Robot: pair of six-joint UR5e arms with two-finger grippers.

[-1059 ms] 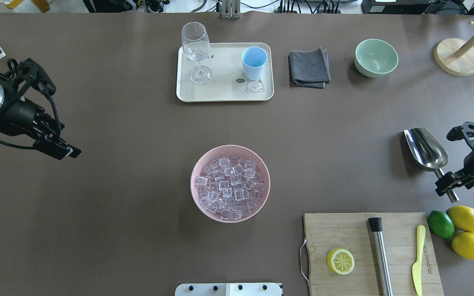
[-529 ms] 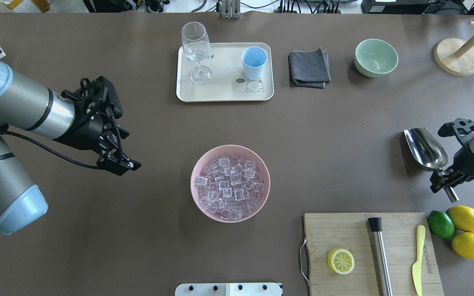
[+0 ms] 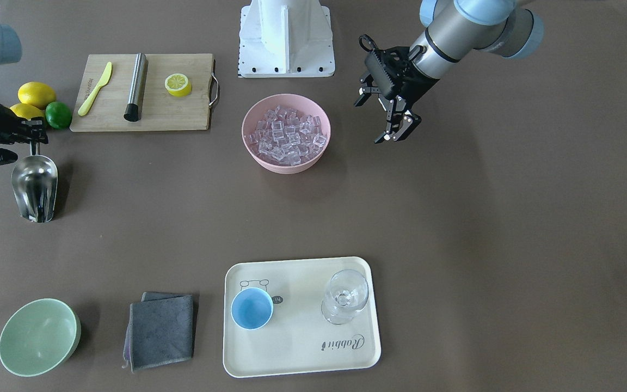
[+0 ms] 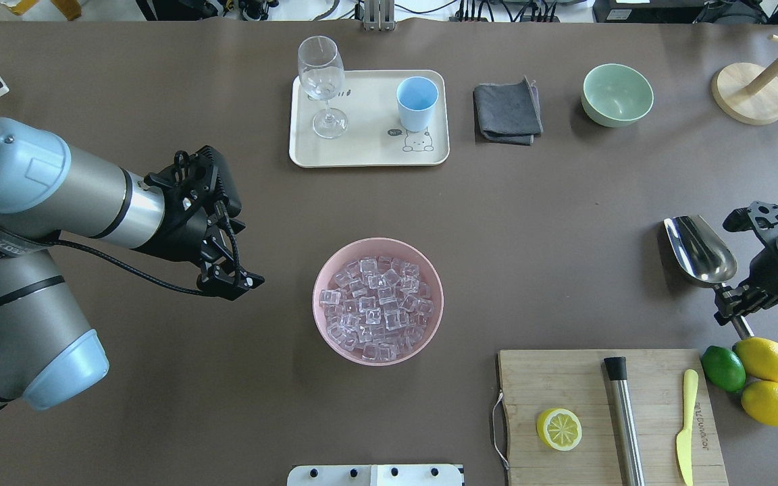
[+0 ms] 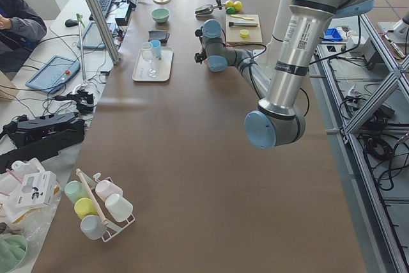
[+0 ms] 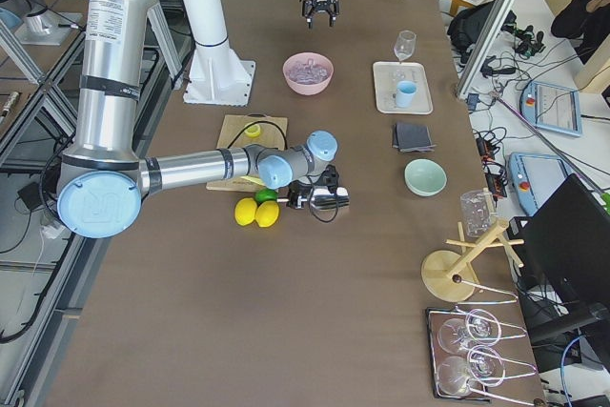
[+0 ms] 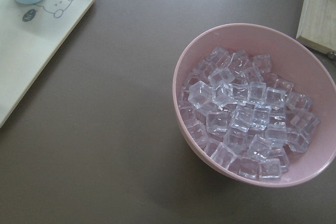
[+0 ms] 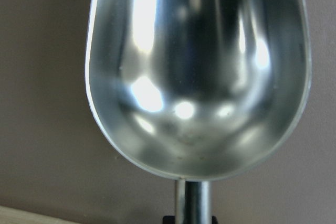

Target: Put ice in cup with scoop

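The ice (image 4: 377, 304) fills a pink bowl (image 4: 316, 297) at the table's middle; it also shows in the left wrist view (image 7: 241, 114). The light-blue cup (image 4: 417, 101) stands upright on a cream tray (image 4: 369, 152) at the far side. The steel scoop (image 4: 699, 250) lies at the right with its trough up, and fills the right wrist view (image 8: 199, 77). My right gripper (image 4: 733, 307) is shut on the scoop's handle, low over the table. My left gripper (image 4: 237, 283) is open and empty, just left of the pink bowl (image 3: 286, 166).
A wine glass (image 4: 321, 81) shares the tray with the cup. A grey cloth (image 4: 507, 111) and a pale green bowl (image 4: 617, 94) lie to its right. A cutting board (image 4: 564, 378) with a lemon half, steel cylinder and knife sits near right, beside lemons and a lime (image 4: 760, 378).
My left arm has swung in from the left edge to beside the pink bowl. My right gripper and the scoop have shifted slightly toward the near edge.
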